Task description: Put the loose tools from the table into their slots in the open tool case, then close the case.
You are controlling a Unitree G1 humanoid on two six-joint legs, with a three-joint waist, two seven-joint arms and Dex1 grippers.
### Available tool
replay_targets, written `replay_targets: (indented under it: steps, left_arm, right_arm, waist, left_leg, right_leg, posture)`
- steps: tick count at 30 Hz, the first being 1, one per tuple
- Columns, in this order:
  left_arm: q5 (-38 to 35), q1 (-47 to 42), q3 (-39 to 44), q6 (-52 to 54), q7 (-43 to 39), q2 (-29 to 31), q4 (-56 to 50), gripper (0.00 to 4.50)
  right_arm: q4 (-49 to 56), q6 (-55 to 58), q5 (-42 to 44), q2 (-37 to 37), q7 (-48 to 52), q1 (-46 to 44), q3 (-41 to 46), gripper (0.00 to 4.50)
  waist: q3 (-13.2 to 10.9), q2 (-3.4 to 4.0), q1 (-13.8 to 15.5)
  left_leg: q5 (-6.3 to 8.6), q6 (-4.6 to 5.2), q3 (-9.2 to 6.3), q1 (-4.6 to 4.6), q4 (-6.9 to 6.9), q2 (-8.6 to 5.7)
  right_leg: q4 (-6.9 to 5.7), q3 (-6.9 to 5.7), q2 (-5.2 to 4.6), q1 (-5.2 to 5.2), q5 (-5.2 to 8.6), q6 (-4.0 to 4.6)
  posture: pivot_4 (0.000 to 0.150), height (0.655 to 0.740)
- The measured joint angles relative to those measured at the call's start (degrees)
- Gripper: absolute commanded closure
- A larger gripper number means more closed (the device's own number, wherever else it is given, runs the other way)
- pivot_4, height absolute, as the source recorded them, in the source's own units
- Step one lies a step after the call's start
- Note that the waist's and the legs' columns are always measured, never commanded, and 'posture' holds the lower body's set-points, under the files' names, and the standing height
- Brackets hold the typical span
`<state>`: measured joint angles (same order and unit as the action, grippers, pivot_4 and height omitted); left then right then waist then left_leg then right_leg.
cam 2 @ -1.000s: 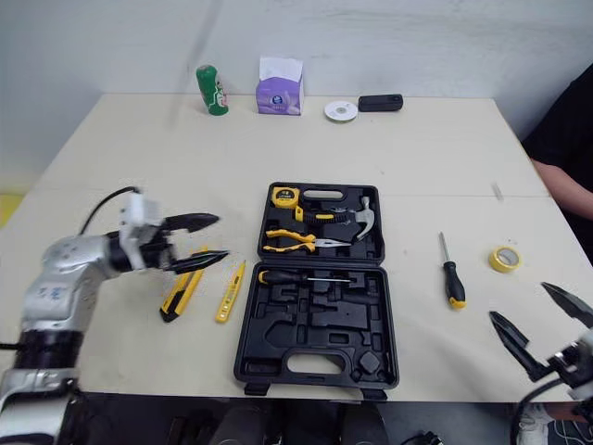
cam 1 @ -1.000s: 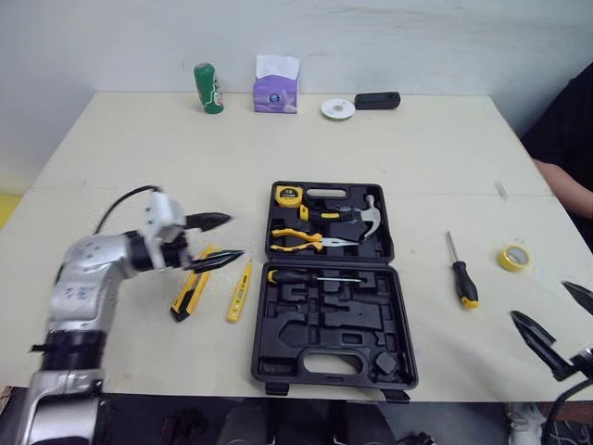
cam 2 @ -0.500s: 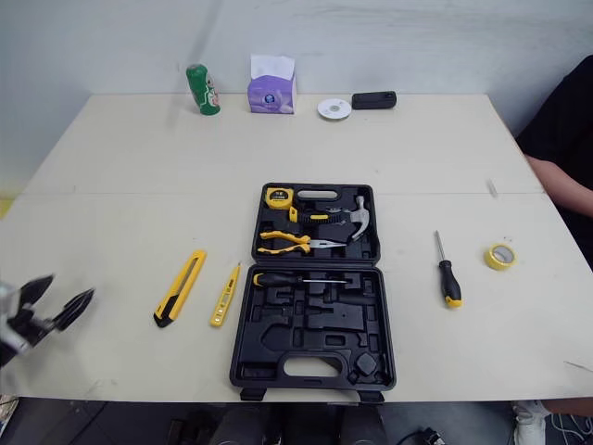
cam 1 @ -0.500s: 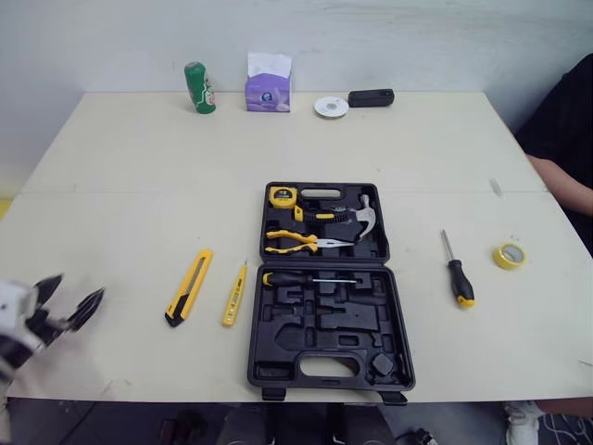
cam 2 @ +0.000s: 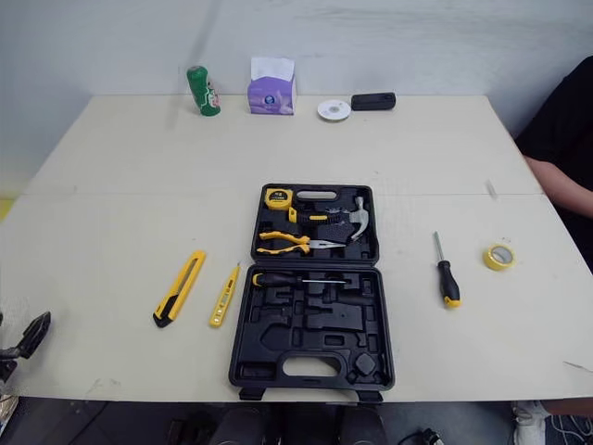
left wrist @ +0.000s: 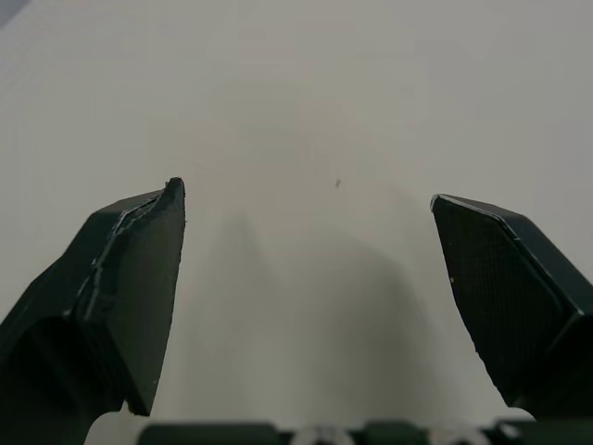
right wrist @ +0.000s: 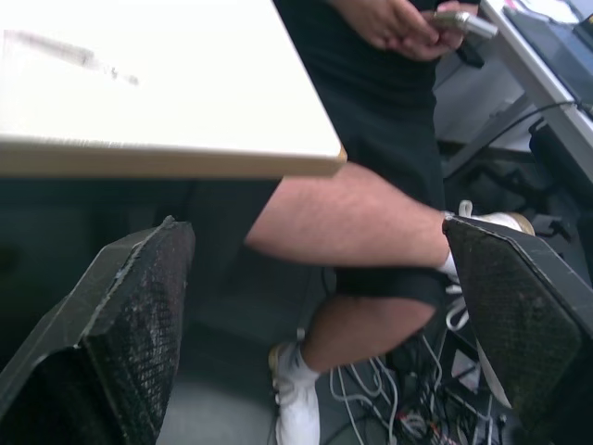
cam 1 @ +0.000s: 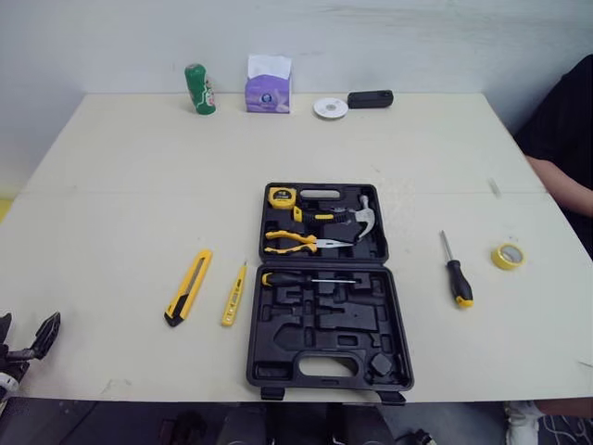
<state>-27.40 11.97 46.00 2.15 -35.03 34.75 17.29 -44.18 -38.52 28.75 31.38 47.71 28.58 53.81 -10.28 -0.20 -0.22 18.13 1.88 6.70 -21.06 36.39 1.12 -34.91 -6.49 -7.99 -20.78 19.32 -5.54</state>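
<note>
Black plastic, the tool case (cam 1: 326, 315) lies open and flat at the middle of the beige table (cam 1: 139, 185), its handle edge towards the robot. Its far half holds a yellow tape measure (cam 1: 285, 196), yellow-handled pliers (cam 1: 295, 243) and a hammer (cam 1: 359, 219). A screwdriver (cam 1: 306, 278) with a black and yellow handle sits in the far slot of the near half.

Left of the case two loose tools lie on the table, side by side but apart: a yellow utility knife (cam 1: 189, 286) and, nearer the case, a slim yellow tester pen (cam 1: 234, 294). Right of the case, well clear of it, lies a second screwdriver (cam 1: 457, 272), and further right a roll of yellow tape (cam 1: 507, 256). Along the far edge stand a green can (cam 1: 198, 88), a purple tissue box (cam 1: 268, 83), a white disc (cam 1: 326, 108) and a black oblong object (cam 1: 370, 98).

Low at the near left corner of the table, the left gripper (cam 1: 23, 334) is released, its fingers spread wide and empty; its wrist view shows a plain pale surface between them. The right gripper (right wrist: 315, 225) is likewise spread open and empty, and its wrist view looks under the table's edge at a seated person: a bare leg (right wrist: 343, 222), a white shoe (right wrist: 296, 408), and a hand (right wrist: 398, 23) holding a phone (right wrist: 460, 20). The person's arm (cam 1: 561, 181) shows at the right side of the head view
</note>
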Motion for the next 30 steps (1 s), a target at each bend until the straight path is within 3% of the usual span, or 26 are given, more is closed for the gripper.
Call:
replay_targets:
  steps: [4, 10, 15, 19, 24, 27, 30]
  left_arm:
    - [-1.51, -4.12, -2.61, 1.93, 0.03, 0.02, -4.15, 0.04]
    - [-1.96, -11.51, -9.37, 5.16, -2.22, 1.05, -10.42, 0.04]
    - [-2.48, -19.08, -21.72, 8.71, -8.9, 3.48, -20.8, 0.04]
    - [-6.21, -22.42, -29.45, 14.13, -13.51, 3.46, -27.37, 0.04]
    - [-8.21, -27.25, -37.4, 18.07, -19.86, 3.59, -32.17, 0.04]
    - [-8.55, -29.57, -40.01, 18.83, -22.73, 3.62, -33.11, 0.04]
    - [-8.56, -29.9, -44.95, 18.96, -27.34, 3.63, -35.38, 0.04]
  right_arm:
    - [2.61, 0.98, 1.14, -0.09, 1.28, -3.13, -2.32, 0.0]
    - [16.28, 5.35, 1.91, -0.04, -0.27, -5.6, -6.51, 0.0]
    - [40.3, 22.29, 4.05, 1.31, -5.29, -2.3, -12.78, 0.0]
    - [58.25, 42.67, 8.76, 7.77, -12.37, 2.09, -14.14, 0.0]
    - [74.95, 70.58, 22.81, 21.02, -21.48, 2.11, -11.88, 0.0]
    - [75.49, 85.82, 37.86, 28.76, -29.26, -0.69, -9.52, 0.0]
    - [74.07, 96.36, 46.63, 36.74, -35.21, -5.93, -9.84, 0.0]
  waist:
    - [0.02, 0.0, -0.01]
    - [0.03, 0.02, 0.07]
    - [0.01, 0.14, 0.33]
    - [0.0, 0.25, 0.14]
    - [-0.13, -0.03, 0.28]
    - [-0.17, -0.1, 0.63]
    - [-0.19, -0.11, 0.9]
  left_leg:
    - [-0.06, -0.05, 0.02, -0.01, 0.0, -0.02]
    - [-0.25, -0.28, 0.06, -0.03, 0.0, -0.04]
    - [-0.39, -0.35, 0.07, -0.11, 0.01, -0.12]
    - [-0.52, -0.19, 0.13, -0.21, -0.11, -0.13]
    - [-0.66, -0.06, 0.15, -0.26, 0.02, 0.03]
    - [-0.69, 0.03, 0.13, -0.27, 0.06, 0.03]
    - [-0.68, 0.12, 0.17, -0.46, 0.14, -0.01]
  right_leg:
    - [-0.01, -0.02, 0.0, 0.02, -0.03, -0.06]
    - [-0.13, -0.03, 0.03, -0.02, -0.06, -0.1]
    - [-0.2, 0.02, -0.01, -0.06, -0.1, -0.17]
    - [-0.16, 0.06, 0.05, -0.21, -0.09, -0.17]
    - [-0.21, 0.1, 0.36, -0.22, -0.09, -0.16]
    - [-0.2, 0.12, 0.35, -0.2, -0.09, -0.15]
    - [-0.2, 0.15, 0.34, -0.35, -0.1, -0.17]
  posture:
    - [0.15, 0.74]
    - [0.15, 0.74]
    - [0.15, 0.74]
    - [0.15, 0.74]
    - [0.15, 0.74]
    - [0.15, 0.74]
    - [0.15, 0.74]
